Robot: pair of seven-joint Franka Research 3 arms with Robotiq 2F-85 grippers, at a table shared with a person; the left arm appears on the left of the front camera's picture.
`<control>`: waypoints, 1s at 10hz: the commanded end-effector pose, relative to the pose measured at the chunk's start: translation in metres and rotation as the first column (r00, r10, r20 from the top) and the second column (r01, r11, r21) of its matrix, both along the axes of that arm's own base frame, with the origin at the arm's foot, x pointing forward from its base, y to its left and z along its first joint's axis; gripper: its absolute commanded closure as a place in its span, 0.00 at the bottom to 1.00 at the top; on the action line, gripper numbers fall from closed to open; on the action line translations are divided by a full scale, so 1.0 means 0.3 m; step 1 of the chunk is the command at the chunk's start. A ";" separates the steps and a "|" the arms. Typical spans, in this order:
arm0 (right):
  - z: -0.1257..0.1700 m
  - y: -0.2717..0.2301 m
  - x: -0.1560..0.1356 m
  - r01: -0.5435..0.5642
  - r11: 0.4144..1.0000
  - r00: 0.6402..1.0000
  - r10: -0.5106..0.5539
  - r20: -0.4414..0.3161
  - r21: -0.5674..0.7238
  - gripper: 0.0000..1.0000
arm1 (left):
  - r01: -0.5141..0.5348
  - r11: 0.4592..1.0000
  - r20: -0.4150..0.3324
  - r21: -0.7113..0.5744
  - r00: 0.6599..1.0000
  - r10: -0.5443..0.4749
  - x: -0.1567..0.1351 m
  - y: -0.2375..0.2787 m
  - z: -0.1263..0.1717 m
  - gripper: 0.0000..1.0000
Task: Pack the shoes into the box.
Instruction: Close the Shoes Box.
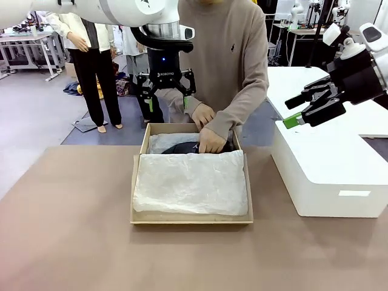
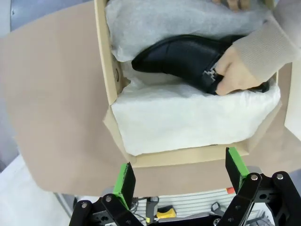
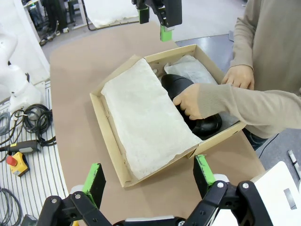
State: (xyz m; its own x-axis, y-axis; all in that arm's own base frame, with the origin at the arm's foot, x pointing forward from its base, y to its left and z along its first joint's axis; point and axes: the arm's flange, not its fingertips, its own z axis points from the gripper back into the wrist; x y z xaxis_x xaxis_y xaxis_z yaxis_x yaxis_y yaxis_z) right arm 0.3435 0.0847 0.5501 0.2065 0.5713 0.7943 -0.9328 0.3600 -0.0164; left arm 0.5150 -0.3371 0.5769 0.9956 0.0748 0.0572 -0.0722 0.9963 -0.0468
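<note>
Table [image 1: 66,242] edge sits nearest, with the box [image 1: 138,188] mid-table, its near half under tissue [image 1: 191,182]. One shoe [image 2: 178,56] lies in the far half, a person's hand [image 1: 212,140] on it. Left gripper [image 1: 168,103] hangs high above the box, right gripper [image 1: 293,110] off right, both gaping, empty. I'd hold clear until that hand leaves.

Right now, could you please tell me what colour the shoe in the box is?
The shoe is glossy black, clearest in the left wrist view.
</note>
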 end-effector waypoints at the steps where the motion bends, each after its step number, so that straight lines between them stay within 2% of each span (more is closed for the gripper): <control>1: -0.006 0.005 0.013 -0.022 0.999 0.999 0.022 0.029 0.026 0.00 | -0.011 1.000 0.003 0.018 1.000 0.011 0.006 0.001 0.012 0.00; 2: -0.006 0.005 0.013 -0.022 0.999 0.999 0.022 0.029 0.026 0.00 | 0.000 1.000 0.000 0.000 1.000 0.000 0.000 0.000 0.000 0.00; 3: -0.006 0.005 0.013 -0.022 0.999 0.999 0.022 0.029 0.026 0.00 | 0.172 0.985 0.006 0.000 0.985 -0.172 -0.021 0.027 0.006 0.00; 4: -0.006 0.005 0.013 -0.022 0.999 0.999 0.022 0.029 0.026 0.00 | 0.323 0.946 0.033 0.029 0.946 -0.324 -0.060 0.098 0.016 0.00; 6: -0.006 0.005 0.013 -0.022 0.999 0.999 0.022 0.029 0.026 0.00 | 0.480 0.874 -0.016 0.074 0.877 -0.480 -0.114 0.240 0.029 0.00; 7: -0.006 0.005 0.013 -0.022 0.999 0.999 0.022 0.029 0.026 0.00 | 0.559 0.823 -0.056 0.103 0.829 -0.556 -0.140 0.303 0.032 0.00; 8: -0.006 0.005 0.013 -0.022 0.999 0.999 0.022 0.029 0.026 0.00 | 0.653 0.753 -0.080 0.087 0.758 -0.648 -0.162 0.366 0.037 0.00; 9: -0.006 0.005 0.013 -0.022 0.999 0.999 0.022 0.029 0.026 0.00 | 0.752 0.657 -0.098 0.057 0.659 -0.745 -0.170 0.438 0.036 0.00; 10: -0.006 0.005 0.013 -0.022 0.999 0.999 0.022 0.029 0.026 0.00 | 0.818 0.573 -0.093 0.052 0.576 -0.812 -0.162 0.496 0.025 0.00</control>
State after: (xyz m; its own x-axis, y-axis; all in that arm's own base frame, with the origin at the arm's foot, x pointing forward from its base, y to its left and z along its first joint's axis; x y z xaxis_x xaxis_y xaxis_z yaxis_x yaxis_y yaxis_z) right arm 0.3435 0.0847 0.5502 0.2065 0.5717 0.7941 -0.9328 0.3600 -0.0167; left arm 0.4709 -0.2086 0.5931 0.7189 -0.6938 -0.0434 0.6951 0.7181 0.0352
